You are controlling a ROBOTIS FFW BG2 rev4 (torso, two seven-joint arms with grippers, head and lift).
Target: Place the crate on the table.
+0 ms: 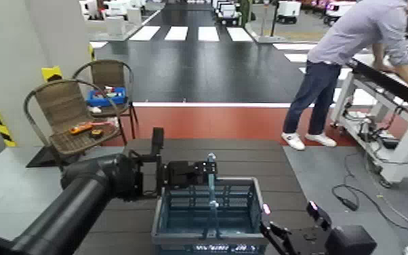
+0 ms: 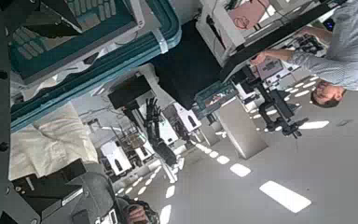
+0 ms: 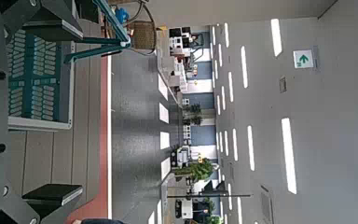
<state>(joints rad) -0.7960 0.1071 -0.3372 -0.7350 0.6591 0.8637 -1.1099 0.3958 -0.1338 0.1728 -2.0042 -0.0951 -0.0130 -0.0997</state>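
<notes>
The grey-blue lattice plastic crate (image 1: 210, 216) with its teal upright handle sits on the dark slatted desk (image 1: 247, 159), between both arms. The left gripper (image 1: 179, 174) is at its handle, the right gripper (image 1: 289, 234) beside its right wall. Both grippers are wide open; the crate's near edge is cut off.

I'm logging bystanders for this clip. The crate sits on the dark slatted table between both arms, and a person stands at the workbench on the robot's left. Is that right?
One detail is off. The person bends over the workbench on the robot's right, not its left, as the head view shows. The crate does sit on the dark slatted table between both arms.
</notes>
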